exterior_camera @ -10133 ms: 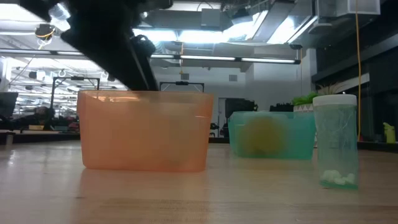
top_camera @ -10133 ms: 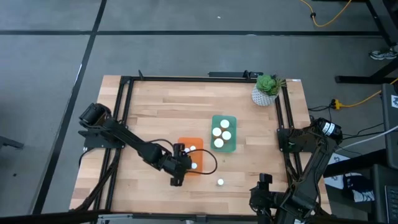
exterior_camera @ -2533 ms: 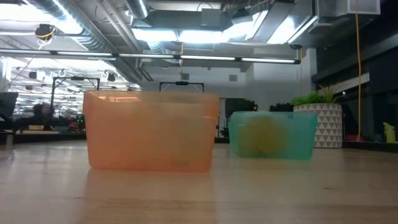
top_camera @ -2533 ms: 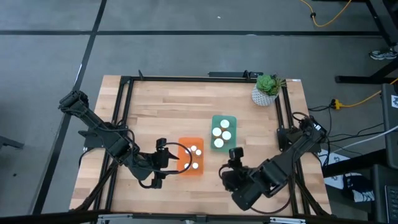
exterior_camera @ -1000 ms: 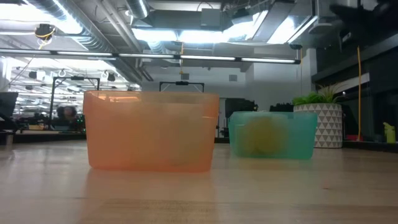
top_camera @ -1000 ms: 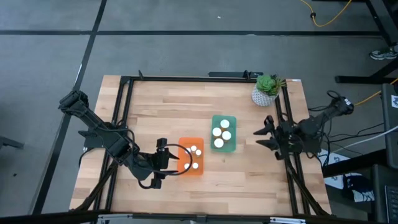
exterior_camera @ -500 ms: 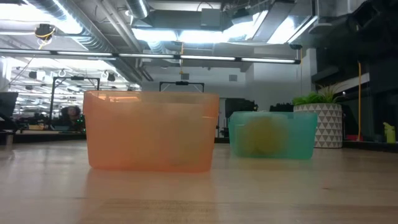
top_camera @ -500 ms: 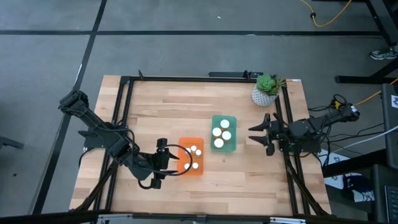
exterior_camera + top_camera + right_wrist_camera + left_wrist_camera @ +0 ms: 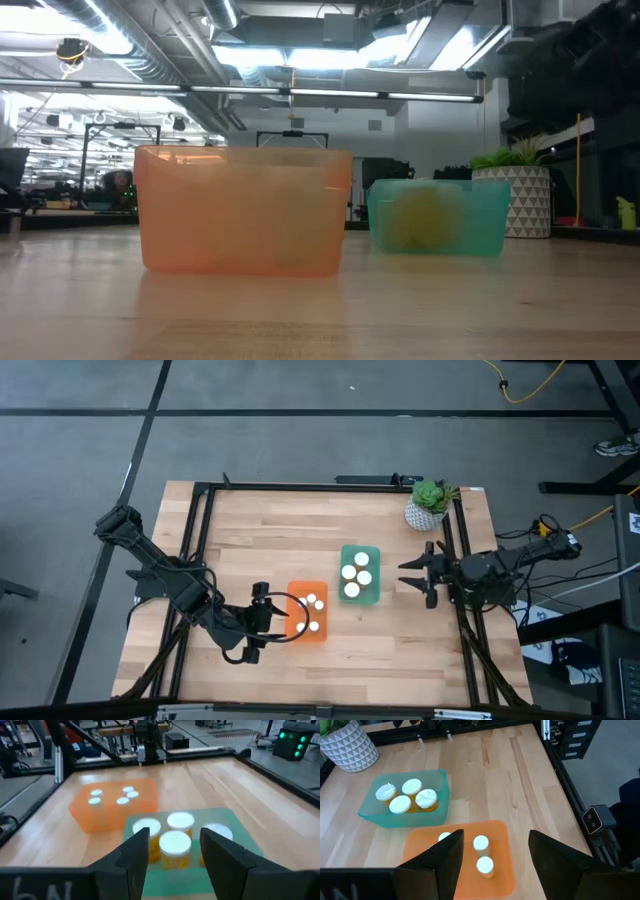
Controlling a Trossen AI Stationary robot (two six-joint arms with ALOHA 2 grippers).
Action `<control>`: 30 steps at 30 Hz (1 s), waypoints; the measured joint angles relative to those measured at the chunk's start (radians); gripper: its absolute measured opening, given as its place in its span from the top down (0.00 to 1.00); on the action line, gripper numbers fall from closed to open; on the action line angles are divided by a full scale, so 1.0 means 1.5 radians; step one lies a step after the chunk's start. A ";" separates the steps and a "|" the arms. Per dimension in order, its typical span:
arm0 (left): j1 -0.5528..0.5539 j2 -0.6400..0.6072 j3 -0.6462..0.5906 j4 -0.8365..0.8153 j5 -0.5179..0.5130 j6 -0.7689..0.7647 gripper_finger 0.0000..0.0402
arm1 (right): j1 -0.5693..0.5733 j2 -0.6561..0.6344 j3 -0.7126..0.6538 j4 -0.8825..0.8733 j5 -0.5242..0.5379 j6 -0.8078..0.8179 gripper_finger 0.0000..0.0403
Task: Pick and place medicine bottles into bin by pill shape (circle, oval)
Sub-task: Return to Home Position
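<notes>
Dark left tool spread wide, gripping nothing; right tool likewise.

The left bin held the smaller bottles, the right bin beside it four larger bottles, with the plant pot behind.

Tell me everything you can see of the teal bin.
The teal bin is a small rectangular tub of translucent blue-green plastic, open-topped, upright on the wooden table, right of centre. It holds four white-capped bottles with yellowish bodies, standing close together. The orange bin sits diagonally beside it.
</notes>
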 joint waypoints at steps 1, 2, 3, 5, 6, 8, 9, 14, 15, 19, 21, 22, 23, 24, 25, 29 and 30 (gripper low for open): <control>0.000 0.000 0.000 0.000 0.000 0.000 0.46 | -0.002 0.000 -0.006 0.003 0.000 0.000 0.56; 0.000 0.000 0.000 0.000 0.000 0.000 0.46 | -0.003 -0.001 -0.014 0.005 0.000 0.001 0.56; 0.000 0.000 0.000 0.000 0.000 0.000 0.46 | -0.004 0.000 -0.025 0.006 0.000 0.004 0.56; 0.000 0.000 0.000 0.004 -0.004 -0.004 0.46 | -0.006 0.000 -0.046 0.008 0.000 0.019 0.56; 0.000 0.000 0.000 0.010 -0.004 -0.009 0.46 | -0.006 0.001 -0.053 0.022 -0.001 0.022 0.56; 0.000 0.000 0.000 0.021 -0.005 -0.011 0.46 | -0.006 0.005 -0.058 0.042 -0.010 0.018 0.56; 0.002 0.000 0.000 0.029 -0.004 -0.005 0.46 | -0.006 0.005 -0.060 0.047 -0.015 0.013 0.56; 0.027 0.000 -0.005 0.069 -0.004 0.029 0.46 | -0.006 0.005 -0.061 0.050 -0.018 -0.015 0.56; 0.036 0.000 -0.014 0.082 -0.001 0.030 0.46 | -0.006 0.005 -0.061 0.050 -0.018 -0.016 0.56; 0.076 0.000 -0.071 0.112 0.011 0.033 0.46 | -0.006 0.005 -0.061 0.051 -0.018 -0.017 0.56; 0.104 -0.008 -0.093 0.116 0.043 0.025 0.46 | -0.006 0.005 -0.061 0.050 -0.018 -0.016 0.56; 0.119 -0.016 -0.103 0.120 0.059 0.018 0.46 | -0.006 0.005 -0.061 0.050 -0.018 -0.017 0.56; 0.131 -0.027 -0.113 0.127 0.072 0.017 0.46 | -0.006 0.005 -0.061 0.051 -0.017 -0.017 0.56; 0.142 -0.038 -0.123 0.140 0.082 0.017 0.46 | -0.006 0.005 -0.061 0.051 -0.018 -0.017 0.56; 0.153 -0.050 -0.133 0.149 0.091 0.023 0.46 | -0.006 0.005 -0.061 0.051 -0.017 -0.017 0.56; 0.183 -0.131 -0.181 0.145 0.109 0.033 0.46 | -0.006 0.005 -0.061 0.050 -0.017 -0.017 0.56; 0.187 -0.160 -0.198 0.149 0.107 0.033 0.46 | -0.006 0.005 -0.061 0.051 -0.017 -0.017 0.56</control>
